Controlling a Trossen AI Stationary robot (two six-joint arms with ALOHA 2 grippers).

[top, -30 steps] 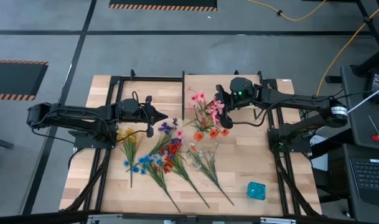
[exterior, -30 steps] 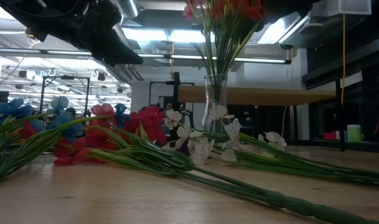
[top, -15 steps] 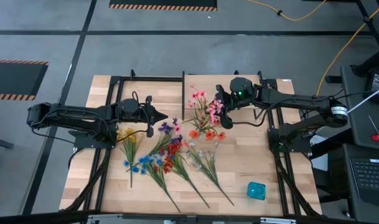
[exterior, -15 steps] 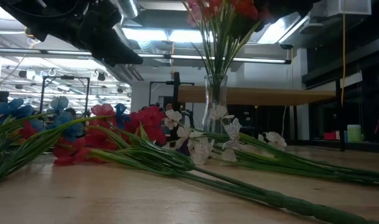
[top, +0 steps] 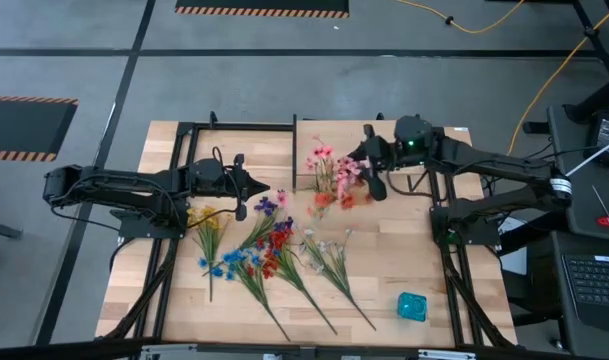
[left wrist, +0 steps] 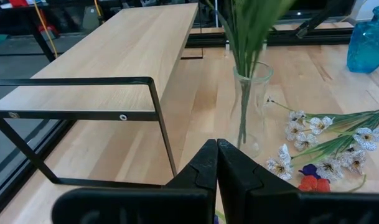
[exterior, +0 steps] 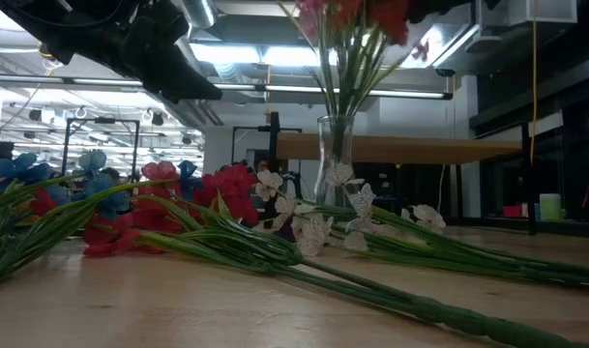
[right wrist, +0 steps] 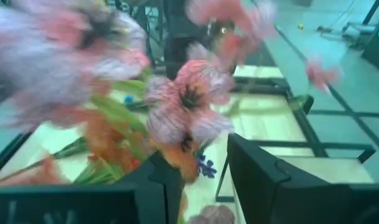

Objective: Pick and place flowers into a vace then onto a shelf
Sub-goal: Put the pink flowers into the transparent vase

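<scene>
Left arm: extends from the left edge of the pale wood butcher-block tabletop (top: 404, 265) toward its middle, wrist low and level. The left gripper (top: 240, 187) has its two dark fingers (left wrist: 205, 167) pressed together, nothing between them.

Right arm: reaches in from the tabletop's right side along its far half, elbow bent outward. The right gripper (top: 372, 172) points toward the tabletop's middle, its dark fingers (right wrist: 259, 171) standing apart with a clear gap, nothing gripped between them.
</scene>
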